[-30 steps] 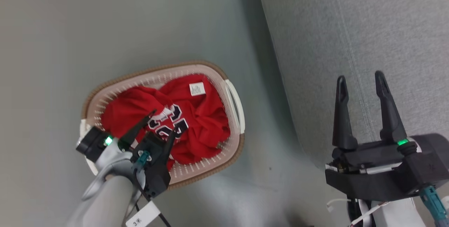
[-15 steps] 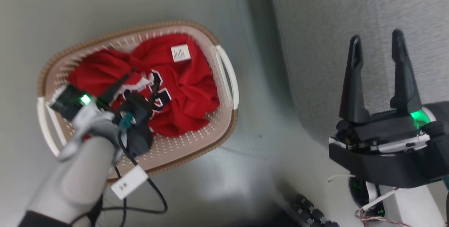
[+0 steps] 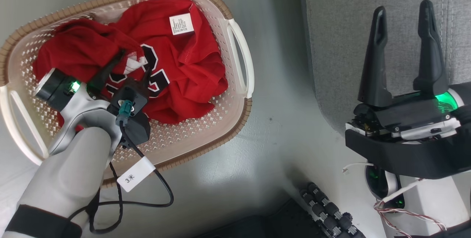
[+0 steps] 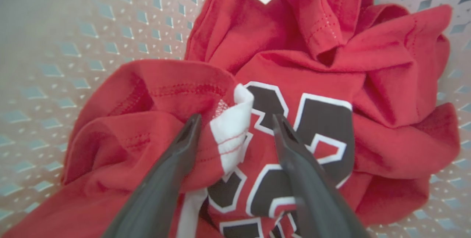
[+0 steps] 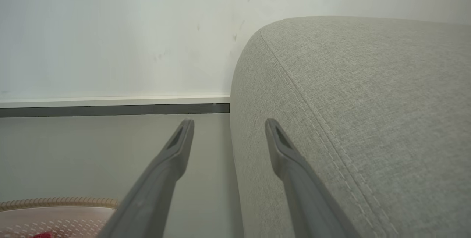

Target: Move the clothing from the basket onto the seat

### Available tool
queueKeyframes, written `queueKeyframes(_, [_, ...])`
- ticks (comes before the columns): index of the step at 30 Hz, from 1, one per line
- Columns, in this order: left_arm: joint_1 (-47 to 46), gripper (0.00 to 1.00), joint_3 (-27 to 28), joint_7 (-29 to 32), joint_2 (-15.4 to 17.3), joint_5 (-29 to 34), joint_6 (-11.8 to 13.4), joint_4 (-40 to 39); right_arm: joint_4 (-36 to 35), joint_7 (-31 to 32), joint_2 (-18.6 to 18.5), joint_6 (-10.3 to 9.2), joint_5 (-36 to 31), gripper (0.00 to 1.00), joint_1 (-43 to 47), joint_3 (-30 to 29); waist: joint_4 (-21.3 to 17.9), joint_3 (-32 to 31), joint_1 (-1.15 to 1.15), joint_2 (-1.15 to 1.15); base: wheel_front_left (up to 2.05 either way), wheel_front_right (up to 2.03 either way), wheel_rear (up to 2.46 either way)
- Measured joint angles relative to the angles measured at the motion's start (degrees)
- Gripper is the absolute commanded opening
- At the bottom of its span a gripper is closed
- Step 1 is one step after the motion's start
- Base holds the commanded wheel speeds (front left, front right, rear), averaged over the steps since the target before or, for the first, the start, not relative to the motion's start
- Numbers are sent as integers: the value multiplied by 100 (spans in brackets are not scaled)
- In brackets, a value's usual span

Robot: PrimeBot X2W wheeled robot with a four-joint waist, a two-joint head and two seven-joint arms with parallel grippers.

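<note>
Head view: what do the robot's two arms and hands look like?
Left hand: two slim dark fingers, black body, teal connector, green light; pale grey forearm with a black cable and a white tag marked 3. Right hand: long tapered black fingers, blocky black body, green light, thin red-and-white wires.

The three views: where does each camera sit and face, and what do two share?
Head view: on the robot's head, facing down; basket of clothing left, seat right; left gripper and right gripper show, jaws open.
Left wrist view: on that wrist, looking along its open jaws at the clothing.
Right wrist view: on that wrist, facing past the seat toward a wall; jaws show.
Shared: head and left wrist views both show the white tag.
</note>
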Motion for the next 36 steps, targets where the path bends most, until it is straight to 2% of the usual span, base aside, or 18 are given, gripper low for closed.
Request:
queueKeyframes(2, [-18,75,-3,-43,-20,10,56,56,57,0,1,0,22,100,-11,15,-9,0,0,0,0,0,0])
queueKeyframes(3, [-38,49,-4,-64,-40,15,89,91,93,0,1,0,42,100,-27,18,-9,-14,0,0,0,0,0])
queueKeyframes(4, [-68,38,-5,-75,-58,15,114,115,130,0,0,0,51,100,-53,18,-9,-32,-1,0,0,0,0])
queueKeyframes(6, [-103,0,-7,-116,-101,15,155,142,179,0,0,0,52,100,-87,15,-7,-76,-2,-2,0,0,0])
queueKeyframes(16, [-91,0,-10,-267,-321,-63,230,372,579,0,0,0,88,100,-100,-32,45,-440,-1,-1,0,0,0])
queueKeyframes(21, [-34,0,11,-331,-549,-199,223,381,902,0,-1,0,90,100,-99,-109,101,-714,-1,-1,0,0,0])
queueKeyframes(36, [33,0,116,-343,-1027,-832,-183,-153,1971,0,-3,0,-115,100,-101,-272,545,-1904,-2,-2,0,0,0])
